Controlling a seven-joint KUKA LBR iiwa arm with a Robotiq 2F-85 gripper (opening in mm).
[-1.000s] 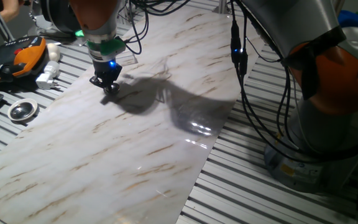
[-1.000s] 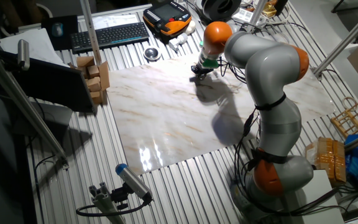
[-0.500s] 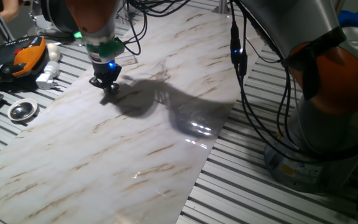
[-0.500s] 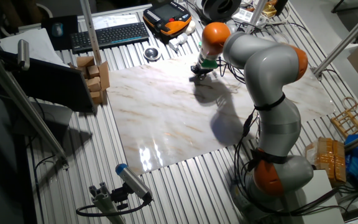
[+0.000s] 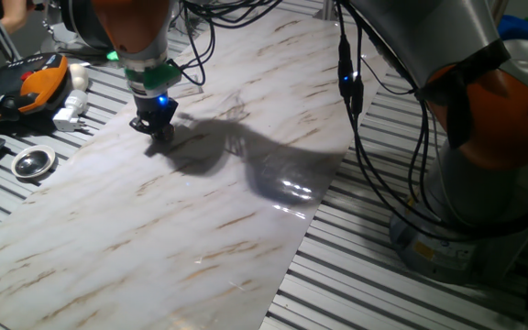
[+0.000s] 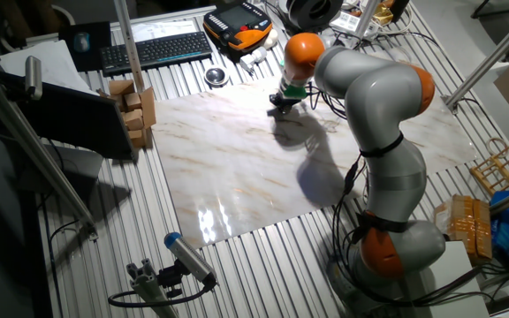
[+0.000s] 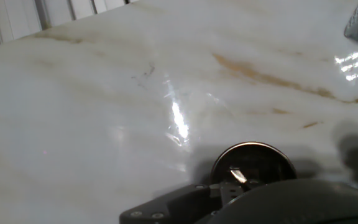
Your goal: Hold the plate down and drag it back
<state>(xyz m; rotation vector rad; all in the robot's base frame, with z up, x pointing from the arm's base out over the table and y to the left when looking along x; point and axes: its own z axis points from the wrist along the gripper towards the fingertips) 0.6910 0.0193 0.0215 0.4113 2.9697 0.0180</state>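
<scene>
In the hand view the plate (image 7: 253, 163), a small round silver disc with a raised rim and dark centre, lies flat on the marble board just under the dark tip of my gripper (image 7: 238, 190). In both fixed views the gripper (image 5: 157, 128) (image 6: 281, 101) stands upright with its fingers together, its tip down on the board near the far left edge. There the plate is partly hidden beneath the fingers. The tip appears to touch the plate from above rather than clasp it.
The marble board (image 5: 200, 211) lies on a slatted table. Off the board to the left sit a larger round metal dish (image 5: 33, 162) (image 6: 216, 77), a white plug (image 5: 70, 115), an orange pendant (image 5: 26, 87) and a keyboard (image 6: 153, 49). Cables (image 5: 360, 119) hang by the arm's base.
The gripper has slid a little to the left along the board, tip still down. Nothing else has moved.
</scene>
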